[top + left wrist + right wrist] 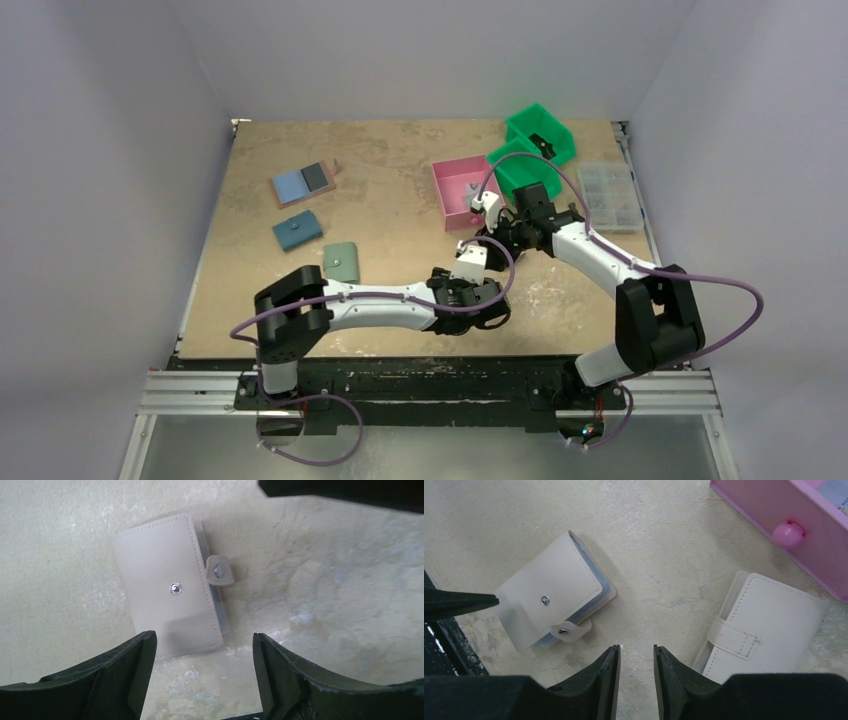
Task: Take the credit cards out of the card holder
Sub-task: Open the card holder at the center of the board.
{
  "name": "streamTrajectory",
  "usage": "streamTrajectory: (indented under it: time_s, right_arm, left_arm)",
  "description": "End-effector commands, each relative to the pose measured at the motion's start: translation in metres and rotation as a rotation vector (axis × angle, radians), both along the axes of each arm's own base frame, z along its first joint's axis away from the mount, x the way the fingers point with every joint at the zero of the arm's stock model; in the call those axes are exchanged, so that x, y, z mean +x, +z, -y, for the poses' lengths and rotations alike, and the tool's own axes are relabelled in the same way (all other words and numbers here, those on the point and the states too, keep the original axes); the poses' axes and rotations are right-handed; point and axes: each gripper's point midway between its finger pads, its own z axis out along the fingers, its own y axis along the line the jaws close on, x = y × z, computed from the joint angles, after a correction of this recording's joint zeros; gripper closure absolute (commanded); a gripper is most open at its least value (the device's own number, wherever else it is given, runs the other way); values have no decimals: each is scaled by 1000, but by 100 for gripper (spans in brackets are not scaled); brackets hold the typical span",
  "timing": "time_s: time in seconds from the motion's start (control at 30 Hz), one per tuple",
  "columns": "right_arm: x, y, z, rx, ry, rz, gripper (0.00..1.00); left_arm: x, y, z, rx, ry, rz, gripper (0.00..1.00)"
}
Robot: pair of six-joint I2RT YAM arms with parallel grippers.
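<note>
the card holder (167, 585) lies folded on the desk (325, 605) with its snap tab (219, 571) undone; the credit cards are inside, out of sight. the left claw (202, 645) hangs just over it, released wide and empty. the right claw (636, 655) hovers near it, narrowed to a slim gap, grasping nothing. the step looks like opening the cover: next, pin one panel and lift the other.

only a cropped, illegible scrap of print (842, 509) inside the pink box (769, 510)
</note>
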Motion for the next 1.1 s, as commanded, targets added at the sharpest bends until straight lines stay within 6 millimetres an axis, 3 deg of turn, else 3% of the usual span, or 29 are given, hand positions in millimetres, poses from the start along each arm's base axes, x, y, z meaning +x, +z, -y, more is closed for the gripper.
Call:
streamTrajectory:
  time_s: [0.0, 0.1, 0.27, 0.37, 0.5, 0.63, 0.83, 1.07]
  right_arm:
    - [13, 17, 2, 12, -31, 71, 62]
    - [14, 17, 2, 10, -31, 72, 62]
    - [13, 17, 2, 9, -28, 71, 62]
    - [13, 16, 2, 10, -25, 71, 62]
    - [12, 16, 2, 6, -17, 72, 62]
    - [10, 15, 3, -1, -9, 67, 62]
    - [2, 17, -2, 28, 28, 47, 62]
    - [-15, 20, -15, 93, 116, 8, 58]
  left_arm:
    - [4, -5, -9, 68, 21, 13, 29]
    - [5, -13, -8, 74, 23, 11, 36]
    - [5, -27, -7, 91, 24, 1, 39]
    - [6, -29, -8, 100, 32, 5, 40]
    - [8, -28, -14, 96, 56, 15, 49]
    - [9, -25, -18, 65, 74, 19, 66]
    - [8, -12, -22, -68, 93, 18, 100]
    - [12, 1, -40, -367, 122, -16, 100]
